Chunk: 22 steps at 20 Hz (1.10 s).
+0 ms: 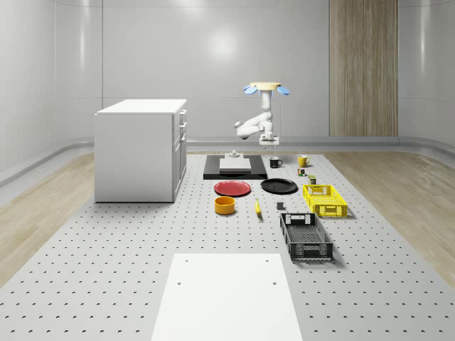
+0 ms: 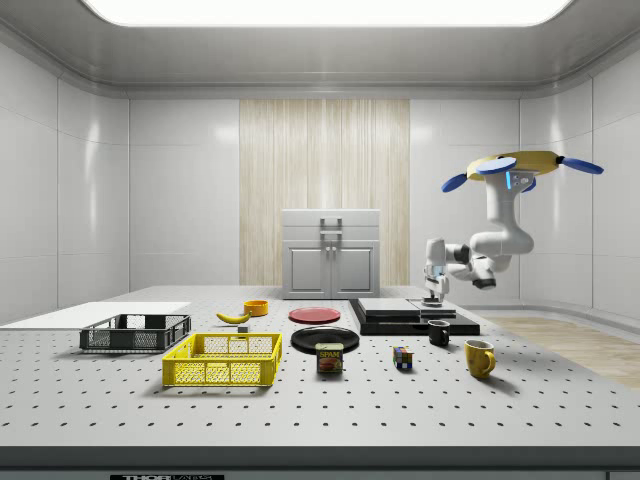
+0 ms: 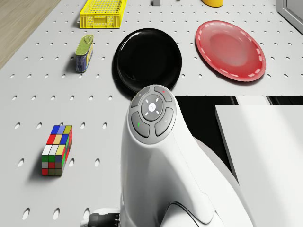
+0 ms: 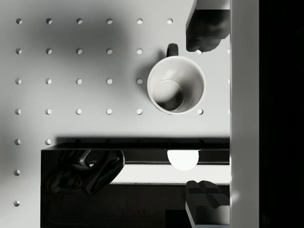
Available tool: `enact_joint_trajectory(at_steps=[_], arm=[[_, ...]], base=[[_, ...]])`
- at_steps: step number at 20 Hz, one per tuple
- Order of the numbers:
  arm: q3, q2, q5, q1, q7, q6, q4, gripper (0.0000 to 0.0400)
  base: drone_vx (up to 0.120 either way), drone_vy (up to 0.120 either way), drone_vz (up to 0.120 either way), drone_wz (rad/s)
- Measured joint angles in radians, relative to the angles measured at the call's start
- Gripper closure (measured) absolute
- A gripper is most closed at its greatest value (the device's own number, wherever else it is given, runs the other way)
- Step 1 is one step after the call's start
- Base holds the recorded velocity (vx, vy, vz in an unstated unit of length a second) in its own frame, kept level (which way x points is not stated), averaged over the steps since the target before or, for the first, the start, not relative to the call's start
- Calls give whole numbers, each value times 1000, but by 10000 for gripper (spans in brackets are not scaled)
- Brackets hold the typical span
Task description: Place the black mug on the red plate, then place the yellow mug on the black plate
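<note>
The drone (image 1: 266,88) hovers over the far end of the table, with its arm bent downward. My gripper (image 1: 270,144) hangs open a short way above the black mug (image 1: 275,162), not touching it. In the wrist view the black mug (image 4: 176,84) stands upright, showing a pale inside, and lies a little to one side of the line between my fingertips (image 4: 202,45). The yellow mug (image 1: 303,160) stands to the whole-scene view's right of the black one. Nearer the camera lie the red plate (image 1: 232,188) and the black plate (image 1: 279,186), side by side and bare.
A black slab carrying a white block (image 1: 234,167) lies right beside the black mug. A white cabinet (image 1: 140,149) stands at the left. A yellow basket (image 1: 324,199), black basket (image 1: 306,236), orange bowl (image 1: 225,205), banana (image 1: 257,207), puzzle cube (image 3: 57,150) and tin (image 3: 84,53) are spread about.
</note>
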Motion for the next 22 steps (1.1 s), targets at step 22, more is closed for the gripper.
enact_joint_trajectory(at_steps=[22], arm=[[-95,-135,-66,-20,11,161,31,0]], base=[[0,0,-35,0]])
